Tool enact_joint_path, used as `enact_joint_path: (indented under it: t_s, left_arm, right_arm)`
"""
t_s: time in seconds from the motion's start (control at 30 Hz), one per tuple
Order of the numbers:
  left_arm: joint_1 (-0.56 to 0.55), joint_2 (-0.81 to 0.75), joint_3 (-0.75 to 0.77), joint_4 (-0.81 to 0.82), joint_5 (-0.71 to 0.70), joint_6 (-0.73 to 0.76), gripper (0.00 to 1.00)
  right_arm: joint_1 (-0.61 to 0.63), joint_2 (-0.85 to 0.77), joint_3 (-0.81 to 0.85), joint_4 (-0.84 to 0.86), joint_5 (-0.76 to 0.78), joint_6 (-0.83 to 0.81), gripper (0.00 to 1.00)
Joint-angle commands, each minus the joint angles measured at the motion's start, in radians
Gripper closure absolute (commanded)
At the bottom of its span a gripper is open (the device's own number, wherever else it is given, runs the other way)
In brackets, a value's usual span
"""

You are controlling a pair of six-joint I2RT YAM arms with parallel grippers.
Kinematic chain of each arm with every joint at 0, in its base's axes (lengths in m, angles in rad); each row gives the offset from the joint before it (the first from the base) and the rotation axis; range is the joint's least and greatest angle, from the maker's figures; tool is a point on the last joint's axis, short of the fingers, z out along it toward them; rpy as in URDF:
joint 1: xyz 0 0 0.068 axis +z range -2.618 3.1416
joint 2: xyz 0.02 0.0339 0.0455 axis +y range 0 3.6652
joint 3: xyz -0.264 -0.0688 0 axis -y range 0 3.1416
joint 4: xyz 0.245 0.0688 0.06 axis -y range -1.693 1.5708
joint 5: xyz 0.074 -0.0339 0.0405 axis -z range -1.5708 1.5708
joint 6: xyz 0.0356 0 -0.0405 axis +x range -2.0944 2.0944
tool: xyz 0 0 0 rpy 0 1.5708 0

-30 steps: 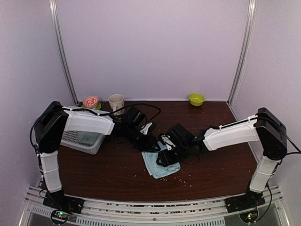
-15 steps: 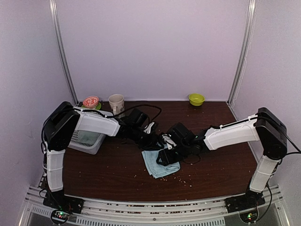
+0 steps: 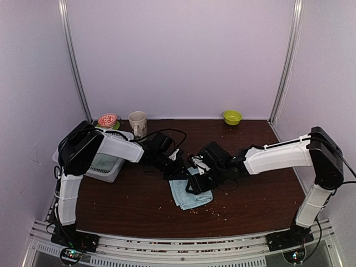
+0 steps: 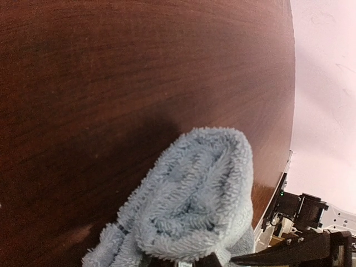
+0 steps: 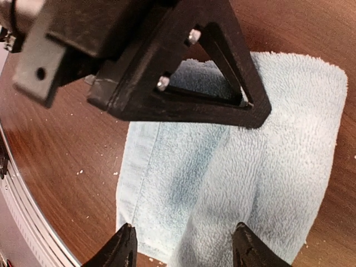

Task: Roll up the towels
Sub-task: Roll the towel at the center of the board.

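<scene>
From above I see the light blue towel (image 3: 190, 196) lying right of the basket (image 3: 103, 164), its long axis slanting near-right, with both arms stretched low over it. Left wrist: the left gripper (image 4: 178, 260) pinches a bunched fold. Right wrist: the right gripper (image 5: 183, 245) is spread wide above it.

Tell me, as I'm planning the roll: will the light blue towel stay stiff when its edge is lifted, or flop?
Probably floppy: in the left wrist view the light blue towel slumps into a soft hump at its raised edge. Its looped terry pile suggests grippy, not slippery. A loose roll may unfurl, since its fold lies rounded, uncreased.
</scene>
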Motion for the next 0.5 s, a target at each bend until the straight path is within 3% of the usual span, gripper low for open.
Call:
enact_joint_path:
  t_s: [0.0, 0.13, 0.33, 0.47]
  left_arm:
    - [0.009, 0.062, -0.007, -0.048, -0.066, -0.017, 0.94]
    - [0.009, 0.061, -0.003, -0.067, -0.074, -0.008, 0.96]
    - [0.009, 0.049, -0.007, -0.078, -0.08, 0.0, 0.97]
    - [0.009, 0.039, -0.009, -0.092, -0.082, 0.011, 0.97]
  right_arm:
    - [-0.016, -0.098, 0.036, -0.106, 0.032, -0.025, 0.41]
    - [-0.028, -0.126, 0.043, -0.167, 0.093, -0.01, 0.45]
    - [-0.009, -0.096, -0.007, -0.173, 0.084, -0.02, 0.71]
    - [0.014, -0.047, -0.009, -0.177, 0.057, -0.031, 0.75]
